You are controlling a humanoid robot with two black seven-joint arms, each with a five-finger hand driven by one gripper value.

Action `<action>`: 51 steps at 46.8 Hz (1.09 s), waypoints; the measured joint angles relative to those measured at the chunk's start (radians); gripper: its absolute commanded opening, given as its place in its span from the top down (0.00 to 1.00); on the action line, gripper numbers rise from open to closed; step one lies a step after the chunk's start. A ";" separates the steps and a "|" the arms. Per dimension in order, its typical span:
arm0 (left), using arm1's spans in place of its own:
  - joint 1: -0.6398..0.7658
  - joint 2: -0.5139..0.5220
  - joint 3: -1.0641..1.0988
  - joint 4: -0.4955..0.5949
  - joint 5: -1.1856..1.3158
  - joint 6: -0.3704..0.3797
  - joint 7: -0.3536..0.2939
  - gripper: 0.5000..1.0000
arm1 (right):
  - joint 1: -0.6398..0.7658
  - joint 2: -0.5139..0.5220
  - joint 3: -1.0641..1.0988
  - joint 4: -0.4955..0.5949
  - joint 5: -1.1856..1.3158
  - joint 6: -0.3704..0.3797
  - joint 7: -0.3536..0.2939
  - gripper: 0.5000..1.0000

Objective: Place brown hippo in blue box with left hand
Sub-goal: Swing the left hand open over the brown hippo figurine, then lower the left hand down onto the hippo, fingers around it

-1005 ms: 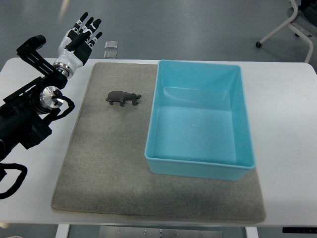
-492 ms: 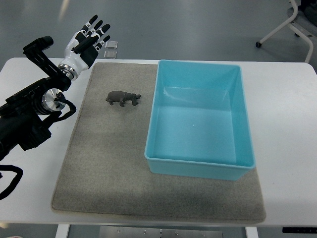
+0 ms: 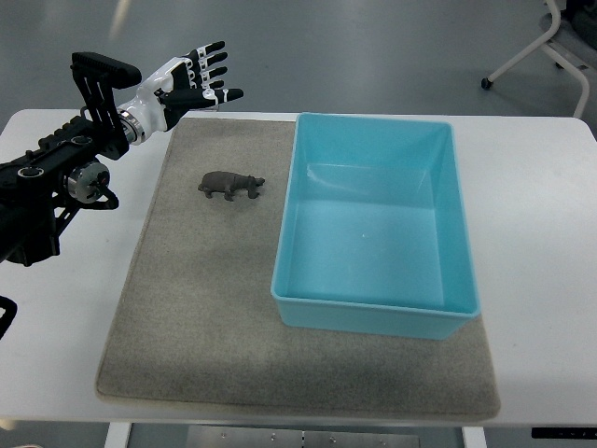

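Grey floor runs along the far side of a white tabletop (image 3: 541, 187), and a chair base (image 3: 546, 47) with castors shows at the far right corner. On the tabletop lies a grey felt mat (image 3: 205, 308), and on the mat's right part stands the blue box (image 3: 373, 317), open-topped, with nothing inside. The brown hippo (image 3: 230, 185) stands on the mat just left of the box's far left portion, clear of the box wall, its head pointing right toward the box. It is a small, dark brown animal figure seen side-on, with short legs and a rounded back. The left hand (image 3: 191, 82) hovers above the far left edge of the mat, farther away than the hippo and a little to its left, apart from it. Its black-and-white fingers (image 3: 213, 70) are spread and stretched out toward the right, holding nothing. The black left arm (image 3: 51, 182) comes in from the left edge. Bare mat lies all around the hippo, with a wide open stretch on the near side, and bare tabletop to the left of the mat.
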 measured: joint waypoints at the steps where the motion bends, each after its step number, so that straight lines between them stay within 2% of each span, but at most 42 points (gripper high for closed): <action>1: 0.000 0.001 0.000 -0.003 0.013 -0.002 0.000 0.01 | 0.000 0.000 0.000 0.000 0.000 0.000 0.000 0.13; 16: -0.046 0.066 0.113 -0.119 0.334 -0.017 0.003 0.01 | 0.000 0.000 0.000 0.000 0.000 0.000 0.000 0.13; 23: -0.083 0.099 0.150 -0.157 0.454 -0.052 0.003 0.01 | 0.000 0.000 0.000 0.000 0.000 0.000 0.000 0.13; 32: -0.098 0.159 0.155 -0.271 0.617 -0.064 0.004 0.01 | 0.000 0.000 0.000 0.000 0.000 0.000 0.000 0.13; 51: -0.109 0.157 0.155 -0.282 1.029 -0.069 0.002 0.01 | 0.000 0.000 0.000 0.000 0.000 0.000 0.000 0.13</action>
